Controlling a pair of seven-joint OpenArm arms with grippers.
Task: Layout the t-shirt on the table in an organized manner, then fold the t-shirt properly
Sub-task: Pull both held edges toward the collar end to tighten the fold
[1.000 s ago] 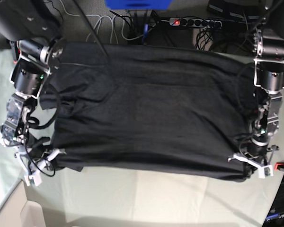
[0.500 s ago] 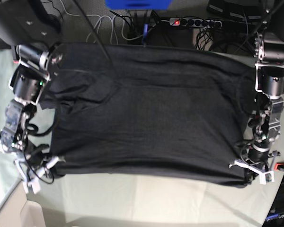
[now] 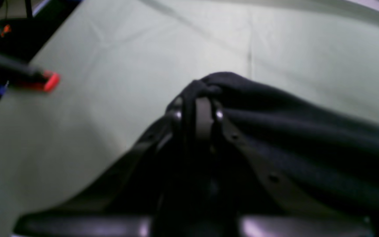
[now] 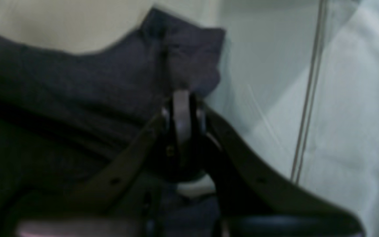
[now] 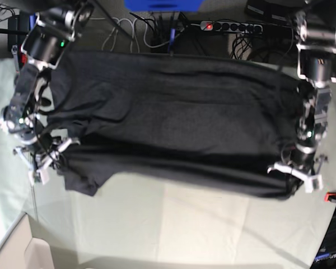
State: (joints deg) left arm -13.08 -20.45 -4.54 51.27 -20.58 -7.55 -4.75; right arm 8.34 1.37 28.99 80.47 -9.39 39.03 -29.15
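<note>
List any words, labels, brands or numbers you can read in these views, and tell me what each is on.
No legible text in any view.
t-shirt: the side facing up is plain dark fabric, no print or label showing.
power strip: only a lit red switch; any markings are too small to read.
blue object at the top edge: no lettering visible.
red clamp: blurred, nothing readable.
Both wrist views are too blurred for any text.

Bare table (image 5: 201, 224) in front; red clamp (image 5: 335, 196) at edge.
</note>
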